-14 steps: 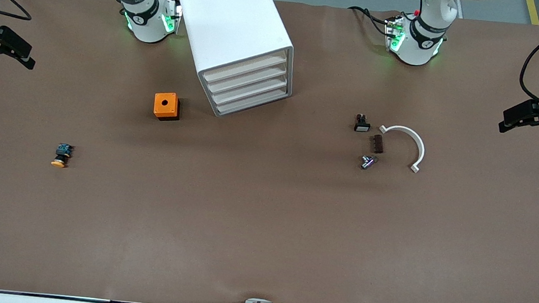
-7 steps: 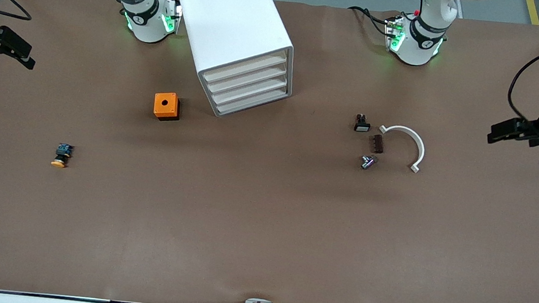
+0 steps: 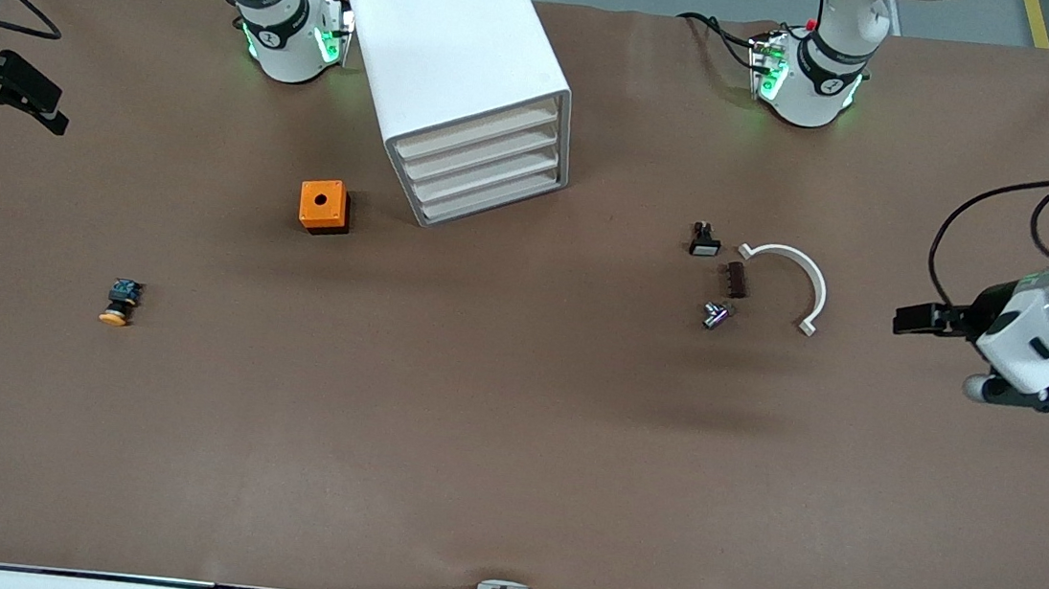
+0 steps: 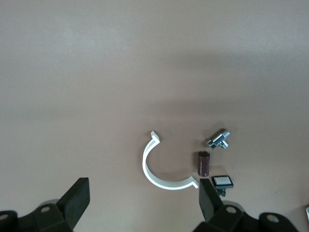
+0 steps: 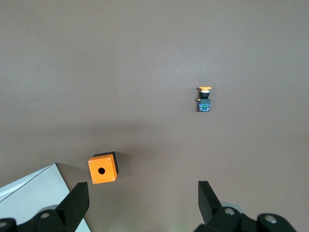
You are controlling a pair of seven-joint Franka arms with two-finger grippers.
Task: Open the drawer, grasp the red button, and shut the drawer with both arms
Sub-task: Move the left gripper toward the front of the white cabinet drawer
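The white cabinet [image 3: 456, 57] stands near the arm bases, and all its drawers [image 3: 483, 173] are shut. A corner of it shows in the right wrist view [image 5: 29, 195]. The button is in view. My left gripper [image 3: 907, 320] hangs open and empty over the table at the left arm's end, and its wrist view [image 4: 143, 198] looks down on a small cluster of parts. At the table's edge by the right arm's end, my right gripper [image 3: 47, 107] is open too, holding nothing [image 5: 143, 195].
An orange cube with a round hole [image 3: 322, 205] [image 5: 102, 169] sits beside the cabinet. A button with an orange-yellow cap [image 3: 118, 303] [image 5: 204, 99] lies nearer the front camera. A white curved piece [image 3: 816, 282] [image 4: 145, 164], brown cylinder [image 3: 736, 279], metal fitting [image 3: 716, 314] and small switch [image 3: 705, 243] lie together.
The left arm has swung in from the table's edge toward the cluster of parts, its gripper still open. The right arm has not moved.
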